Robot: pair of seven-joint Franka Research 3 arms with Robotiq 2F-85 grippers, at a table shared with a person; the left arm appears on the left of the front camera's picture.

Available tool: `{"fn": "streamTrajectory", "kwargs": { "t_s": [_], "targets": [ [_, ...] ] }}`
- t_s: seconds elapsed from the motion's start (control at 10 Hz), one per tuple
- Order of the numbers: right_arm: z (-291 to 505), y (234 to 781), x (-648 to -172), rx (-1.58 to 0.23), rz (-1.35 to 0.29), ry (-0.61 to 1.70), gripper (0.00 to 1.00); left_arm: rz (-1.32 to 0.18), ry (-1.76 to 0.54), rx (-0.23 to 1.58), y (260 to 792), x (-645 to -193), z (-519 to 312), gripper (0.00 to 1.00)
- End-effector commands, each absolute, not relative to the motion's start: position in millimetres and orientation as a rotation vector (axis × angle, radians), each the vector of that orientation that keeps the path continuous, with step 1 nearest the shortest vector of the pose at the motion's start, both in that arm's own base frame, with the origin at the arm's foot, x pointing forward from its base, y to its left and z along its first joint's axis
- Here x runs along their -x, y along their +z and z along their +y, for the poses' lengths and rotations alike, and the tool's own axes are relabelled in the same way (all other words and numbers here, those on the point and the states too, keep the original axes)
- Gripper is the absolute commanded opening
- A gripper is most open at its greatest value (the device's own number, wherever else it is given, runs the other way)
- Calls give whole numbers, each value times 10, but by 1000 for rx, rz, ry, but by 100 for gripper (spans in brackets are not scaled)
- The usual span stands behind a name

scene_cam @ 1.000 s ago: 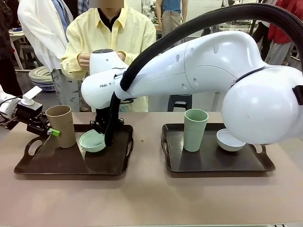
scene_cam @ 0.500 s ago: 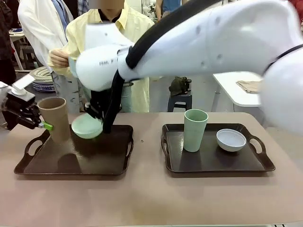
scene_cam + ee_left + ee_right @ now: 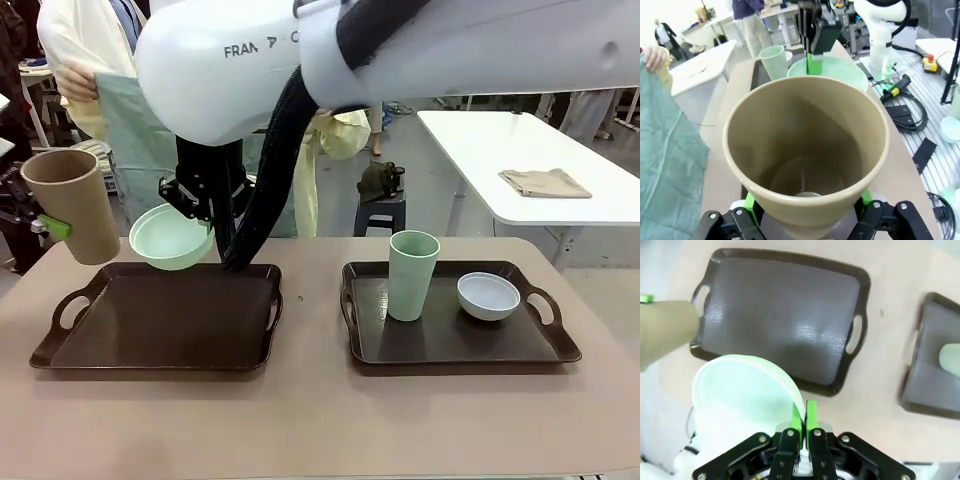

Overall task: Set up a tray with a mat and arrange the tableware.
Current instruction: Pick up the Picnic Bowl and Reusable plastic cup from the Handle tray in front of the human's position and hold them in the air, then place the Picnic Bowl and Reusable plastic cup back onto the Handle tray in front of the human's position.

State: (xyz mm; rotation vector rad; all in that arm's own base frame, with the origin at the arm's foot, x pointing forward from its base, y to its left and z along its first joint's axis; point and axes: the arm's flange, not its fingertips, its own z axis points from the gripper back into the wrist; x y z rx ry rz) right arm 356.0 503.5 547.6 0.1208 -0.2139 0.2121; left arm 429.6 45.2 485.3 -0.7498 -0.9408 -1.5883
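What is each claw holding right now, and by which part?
Left claw grips the tan cup around its lower body; right claw pinches the mint green bowl by its rim.

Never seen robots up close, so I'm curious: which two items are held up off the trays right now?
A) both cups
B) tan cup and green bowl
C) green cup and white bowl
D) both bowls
B: the left gripper clasps the tan cup and the right gripper pinches the mint green bowl by its rim, both above the dark tray.
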Motion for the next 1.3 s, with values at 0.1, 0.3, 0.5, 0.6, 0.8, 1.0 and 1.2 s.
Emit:
{"fn": "streamTrajectory", "kwargs": {
  "t_s": [0.1, 0.3, 0.5, 0.6, 0.8, 1.0, 1.2],
  "targets": [
    [5035, 5476, -3560, -121, -214, 212, 0, -941, -1588, 750, 4853, -4296, 452, 0],
    [5035, 5476, -3560, -121, -214, 212, 0, -941, -1588, 750, 4853, -4296, 452, 0],
    [5035, 5476, -3560, -121, -214, 212, 0, -941, -1588, 750, 4853, -4296, 452, 0],
    [5035, 5476, -3560, -121, -214, 212, 0, -941, -1588, 750, 4853, -4296, 452, 0],
    [5035, 5476, -3560, -121, -214, 212, 0, -941, -1588, 750, 4853, -4296, 452, 0],
    [5035, 5476, -3560, -121, -214, 212, 0, -941, -1588, 750, 4853, -4296, 452, 0],
    [5035, 5476, -3560, -121, -214, 212, 0, -941, -1588, 750, 4853, -4296, 452, 0]
  ]
}}
